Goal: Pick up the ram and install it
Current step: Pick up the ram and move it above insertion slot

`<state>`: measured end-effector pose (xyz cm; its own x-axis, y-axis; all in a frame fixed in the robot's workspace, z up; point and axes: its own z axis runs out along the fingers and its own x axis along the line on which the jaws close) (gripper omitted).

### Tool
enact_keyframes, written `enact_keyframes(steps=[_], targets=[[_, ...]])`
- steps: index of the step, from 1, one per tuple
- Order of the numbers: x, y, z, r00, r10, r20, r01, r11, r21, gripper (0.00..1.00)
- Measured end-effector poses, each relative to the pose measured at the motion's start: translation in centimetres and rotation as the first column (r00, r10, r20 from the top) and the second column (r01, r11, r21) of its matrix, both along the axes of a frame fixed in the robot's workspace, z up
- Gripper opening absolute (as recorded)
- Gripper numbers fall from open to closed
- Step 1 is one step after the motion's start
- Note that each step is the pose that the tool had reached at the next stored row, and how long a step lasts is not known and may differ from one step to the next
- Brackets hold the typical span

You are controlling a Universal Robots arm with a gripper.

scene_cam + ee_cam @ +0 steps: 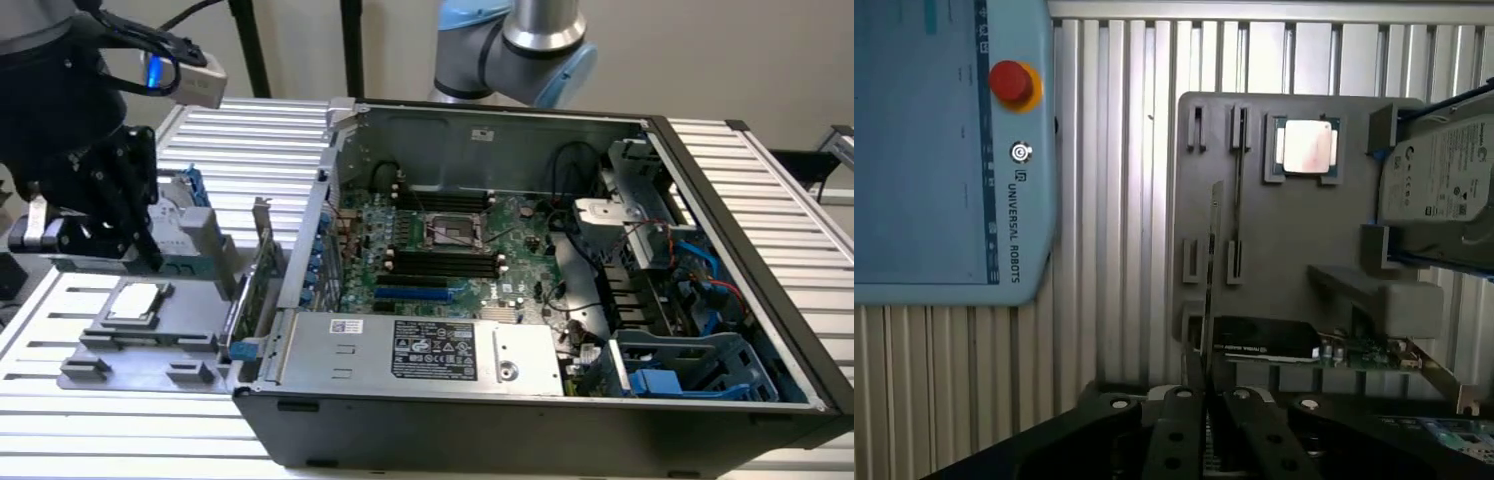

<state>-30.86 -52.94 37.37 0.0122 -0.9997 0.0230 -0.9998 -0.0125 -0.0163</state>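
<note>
Ram [1212,262]: seen edge-on in the wrist view, a thin strip running straight out from between the gripper's fingertips. It lies over the grey tray [1304,240], between the 2 columns of slot posts, on the side of the tray nearest the teach pendant [924,150]. Cannot tell whether its lower edge touches the tray or hangs clear of it.

Gripper [1209,385]: both fingers [1179,430] drawn in close, with only a sliver of gap, and the ram's near end pinched in that gap.

Also on the tray:
- CPU [1306,147] lies flat in its pocket, toward the far edge.
- Hard drive [1439,180] in a blue frame stands at the edge away from the pendant.
- Expansion card [1284,340] stands upright near the gripper end, just beside the ram.

Exterior view: the tray sits on the slatted table [267,130], at the exterior view's left of the open PC case [534,430]. The motherboard [447,235] is exposed, with 2 banks of black slots at its middle.
</note>
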Motion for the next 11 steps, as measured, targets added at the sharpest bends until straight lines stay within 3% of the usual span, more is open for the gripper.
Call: enact_keyframes(steps=[11], targets=[[4.3,0.0,2.77,1.0,0.001,-0.0001,-0.001,1.0,0.0023,0.14]])
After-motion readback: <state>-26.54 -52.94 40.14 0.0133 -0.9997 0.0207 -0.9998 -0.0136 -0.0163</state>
